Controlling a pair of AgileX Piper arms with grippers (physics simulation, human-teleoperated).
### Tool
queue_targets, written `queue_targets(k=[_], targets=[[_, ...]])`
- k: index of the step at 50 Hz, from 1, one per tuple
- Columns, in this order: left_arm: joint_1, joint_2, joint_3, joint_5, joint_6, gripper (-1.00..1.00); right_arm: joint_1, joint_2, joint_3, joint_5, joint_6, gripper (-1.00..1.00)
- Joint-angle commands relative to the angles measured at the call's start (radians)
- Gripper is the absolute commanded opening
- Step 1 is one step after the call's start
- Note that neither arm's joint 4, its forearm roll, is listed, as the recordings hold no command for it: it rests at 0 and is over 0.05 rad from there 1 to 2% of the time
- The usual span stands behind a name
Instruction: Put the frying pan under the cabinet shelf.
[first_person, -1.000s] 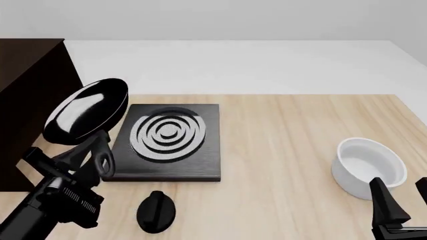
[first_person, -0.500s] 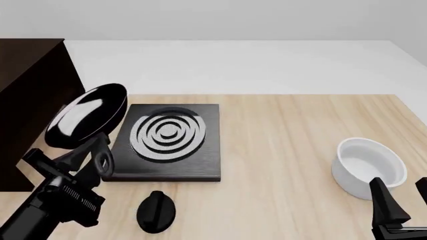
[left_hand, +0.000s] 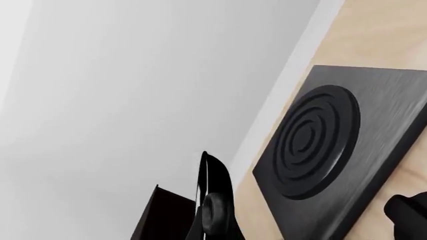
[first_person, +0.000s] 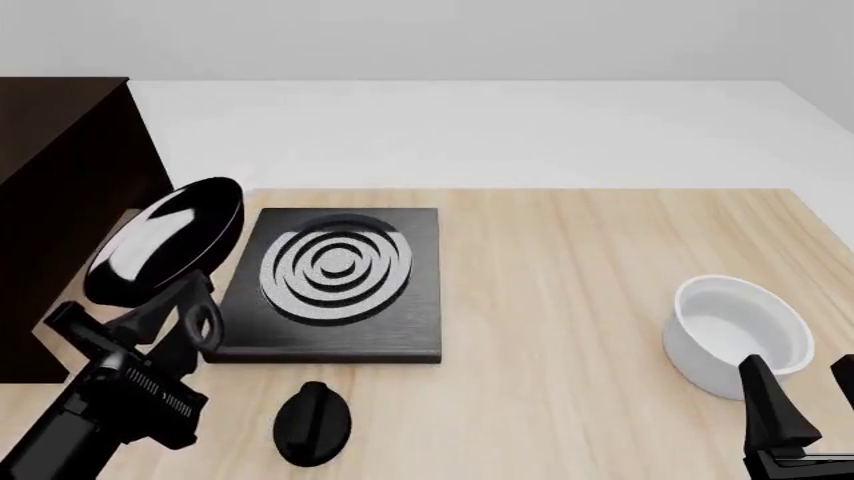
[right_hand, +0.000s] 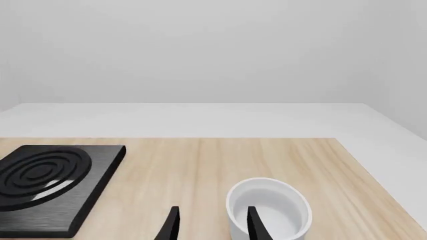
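The frying pan (first_person: 167, 240) is glossy black and tilted steeply, held in the air by its short handle, whose ring (first_person: 203, 325) hangs at the lower end. My left gripper (first_person: 144, 320) is shut on that handle, just right of the dark cabinet shelf (first_person: 60, 190) at the table's left edge. In the left wrist view the pan (left_hand: 212, 176) shows edge-on with the cabinet (left_hand: 159, 216) behind it. My right gripper (right_hand: 213, 227) is open and empty, near the white bowl (right_hand: 270, 206), low at the front right (first_person: 798, 425).
A square black burner slab with grey rings (first_person: 340, 280) lies beside the pan on the wooden table (first_person: 561, 260). A black knob-like object (first_person: 311, 422) lies in front of the slab. The deep white bowl (first_person: 741, 332) stands at the right.
The left gripper has lowered the pan a little and shifted it slightly left, toward the cabinet. The right arm has not moved.
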Motion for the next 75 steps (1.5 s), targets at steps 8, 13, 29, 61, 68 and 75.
queue_targets(k=[8,13,29,61,68,75], targets=[[0.032,0.024,-0.007,-0.046,-0.011,-1.00,0.000,0.000,0.000,0.000,0.000,1.00],[0.040,0.034,-0.007,-0.053,-0.020,-1.00,0.000,0.000,0.000,0.000,0.000,1.00],[0.065,0.057,-0.009,-0.057,-0.064,-1.00,0.000,0.000,0.000,0.000,0.000,1.00],[0.092,0.122,-0.015,-0.107,-0.103,-1.00,0.000,0.000,0.000,0.000,0.000,1.00],[0.098,0.151,-0.021,-0.126,-0.115,-1.00,0.000,0.000,0.000,0.000,0.000,1.00],[0.112,0.240,-0.019,-0.210,-0.129,-1.00,0.000,0.000,0.000,0.000,0.000,1.00]])
